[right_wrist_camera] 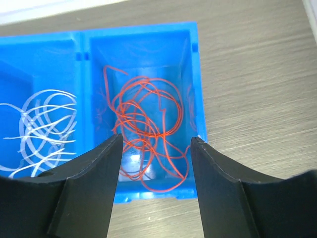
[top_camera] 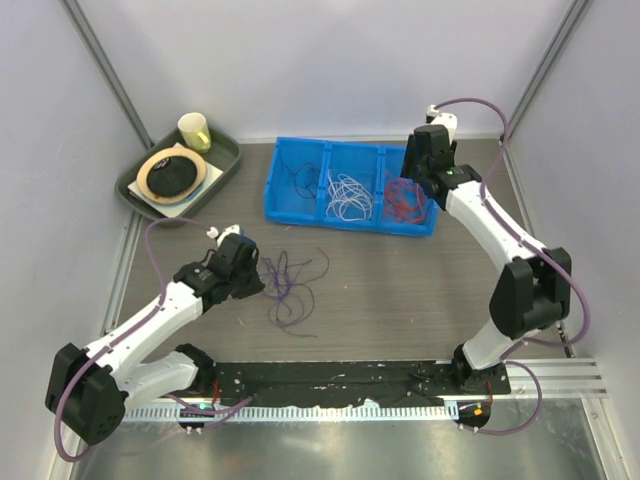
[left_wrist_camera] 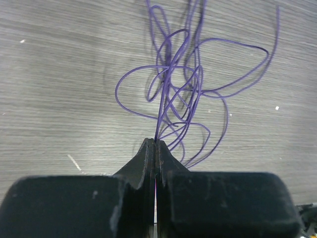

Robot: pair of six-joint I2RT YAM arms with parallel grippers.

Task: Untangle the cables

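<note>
A loose tangle of purple cables (top_camera: 290, 285) lies on the table ahead of my left gripper (top_camera: 262, 277). In the left wrist view that gripper (left_wrist_camera: 156, 142) is shut on one purple cable, which runs up from the fingertips into the purple loops (left_wrist_camera: 183, 84). My right gripper (top_camera: 410, 192) hovers over the right compartment of the blue bin (top_camera: 272, 190). Its jaws (right_wrist_camera: 156, 141) stand open and empty above the orange-red cables (right_wrist_camera: 148, 129) lying there. White cables (right_wrist_camera: 42, 124) fill the middle compartment (top_camera: 348, 197). A few dark cables (top_camera: 300, 180) lie in the left one.
A dark green tray (top_camera: 225, 160) sits at the back left, holding a pale yellow cup (top_camera: 194, 130) and a tan ring around a dark disc (top_camera: 172, 172). Grey walls close in the table on three sides.
</note>
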